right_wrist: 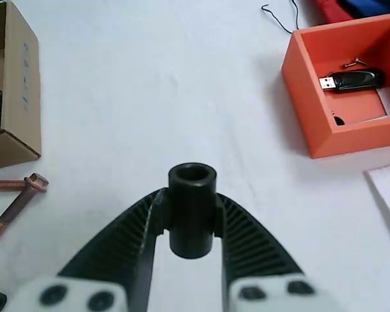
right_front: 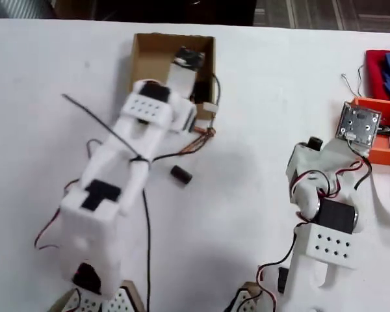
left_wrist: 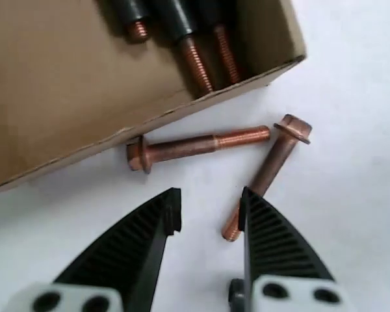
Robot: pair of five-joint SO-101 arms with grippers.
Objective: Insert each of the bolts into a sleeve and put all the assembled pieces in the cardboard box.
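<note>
My left gripper (left_wrist: 209, 195) is open and hovers just above the table, next to the cardboard box's (left_wrist: 84, 97) outer wall. Two loose copper bolts (left_wrist: 201, 144) (left_wrist: 266, 172) lie before it; one bolt's tip is beside the right-hand finger (left_wrist: 266, 240). Inside the box lie three bolts fitted in black sleeves (left_wrist: 182, 39). My right gripper (right_wrist: 190, 197) is shut on an upright black sleeve (right_wrist: 192, 221), bore facing up, held over bare table. Another black sleeve (right_front: 181, 175) lies loose on the table, below the box (right_front: 143, 52) and bolts (right_front: 205, 133).
An orange tray (right_wrist: 351, 140) holding a USB stick (right_wrist: 351, 79) stands at the table's right side, with red cloth (right_front: 380, 65) behind it. The left arm (right_front: 143, 123) stretches over the box's front. Cables trail beside both arms. White table lies between the arms.
</note>
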